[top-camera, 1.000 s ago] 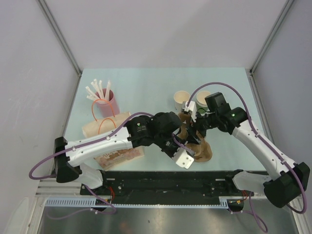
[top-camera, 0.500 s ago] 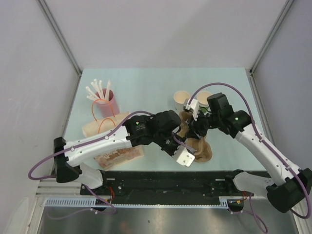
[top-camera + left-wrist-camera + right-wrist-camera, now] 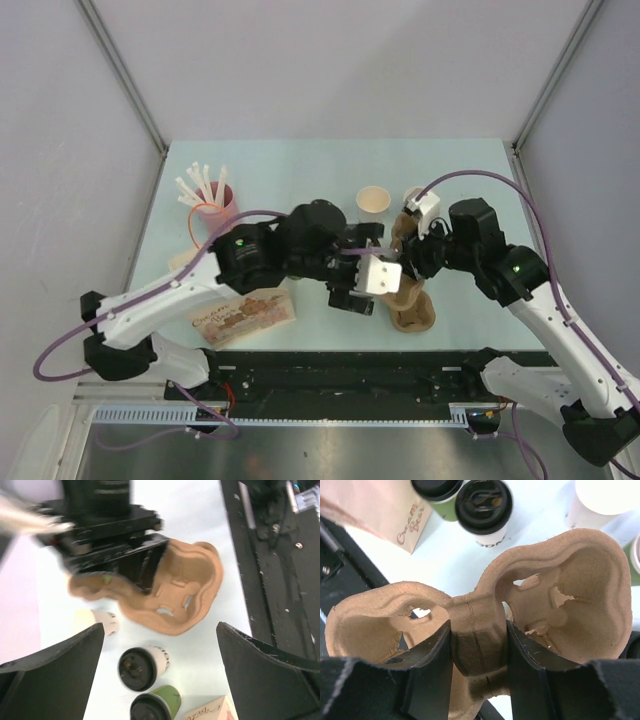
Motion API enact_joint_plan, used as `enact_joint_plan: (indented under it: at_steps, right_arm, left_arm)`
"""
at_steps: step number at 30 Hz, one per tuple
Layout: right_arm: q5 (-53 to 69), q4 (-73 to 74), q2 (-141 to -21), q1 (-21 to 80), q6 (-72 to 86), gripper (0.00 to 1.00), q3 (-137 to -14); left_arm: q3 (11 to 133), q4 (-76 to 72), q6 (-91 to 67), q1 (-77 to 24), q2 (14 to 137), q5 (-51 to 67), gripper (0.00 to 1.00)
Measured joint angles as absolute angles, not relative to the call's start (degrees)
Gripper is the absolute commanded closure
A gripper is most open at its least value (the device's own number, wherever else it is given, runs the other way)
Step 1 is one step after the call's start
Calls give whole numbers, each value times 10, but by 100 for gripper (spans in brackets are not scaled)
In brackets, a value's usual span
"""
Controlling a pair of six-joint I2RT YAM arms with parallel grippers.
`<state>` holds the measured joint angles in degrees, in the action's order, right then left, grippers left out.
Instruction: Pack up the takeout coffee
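brown pulp two-cup tray (image 3: 570, 580) pinched by right gripper (image 3: 477, 640) (at its middle), left gripper (image 3: 160, 630) wide open, empty, black-lidded white paper cup (image 3: 142, 665) beside black-lidded green paper cup (image 3: 155, 705)

A pale green table (image 3: 300, 170) stood inside plain grey-white walls (image 3: 330, 60). Metal posts (image 3: 125, 80) framed its far corners, under soft, even light.

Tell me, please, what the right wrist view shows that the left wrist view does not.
Only the right wrist view shows the grip up close: the right gripper, jaws pinching the centre ridge of the pulp tray. Only the left wrist view shows the left gripper, jaws wide open with nothing held. Both share the tray, the white lidded cup, the green lidded cup beside it, and a corner of the printed paper bag.
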<state>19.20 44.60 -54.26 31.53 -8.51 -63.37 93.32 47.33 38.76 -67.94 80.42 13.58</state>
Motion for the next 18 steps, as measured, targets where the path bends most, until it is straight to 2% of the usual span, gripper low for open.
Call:
enact_joint_plan:
  at_steps: [8,13,18]
  right_arm:
    - [103,381,-525,319,63,100,-634]
    - [72,322,-525,355,127,100,-634]
    - [51,283,-547,396,144,100,-645]
  left_arm:
    - [1011,501,329,-661,695,-40,0]
    - [1010,539,306,-486,612,-91,0]
    - [955,591,284,-333,534,-75,1]
